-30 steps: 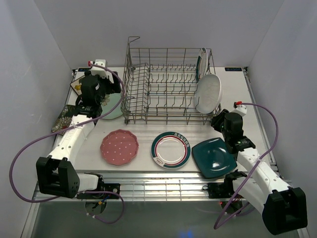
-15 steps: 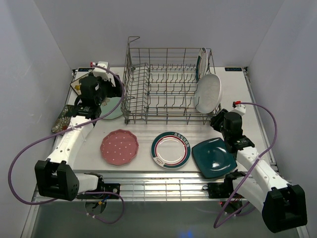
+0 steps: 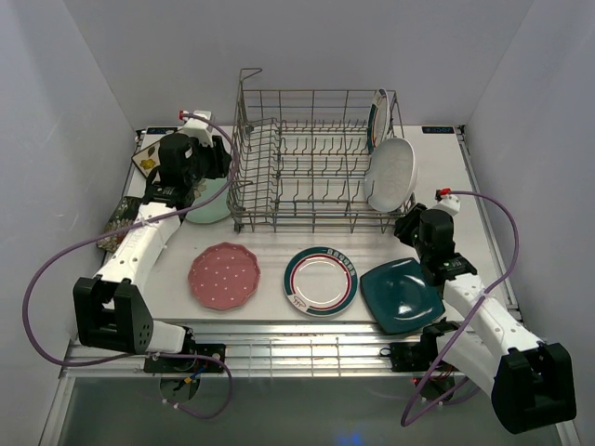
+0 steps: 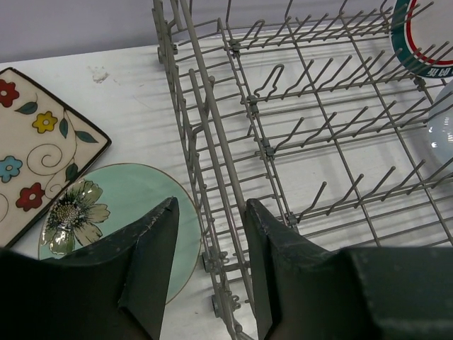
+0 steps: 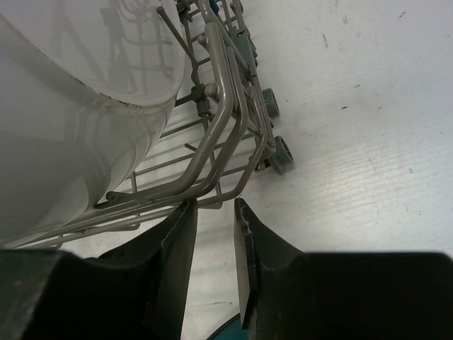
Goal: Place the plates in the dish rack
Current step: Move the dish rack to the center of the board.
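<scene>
plates lie mostly on the table, 2 already upright at the dish rack's (image 3: 311,158) right end; left gripper (image 4: 209,234), jaws part spread and holding nothing, straddles the rack's wire edge beside the mint plate (image 4: 120,219), which likely needs lifting next; right gripper (image 5: 212,234) holds narrow and empty.

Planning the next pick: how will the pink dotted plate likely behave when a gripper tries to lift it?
The pink dotted plate lies flat on the table, so its low scalloped rim probably offers little to pinch. It looks rigid and glazed, likely slippery and breakable. Pushed, it should slide, not roll.
</scene>
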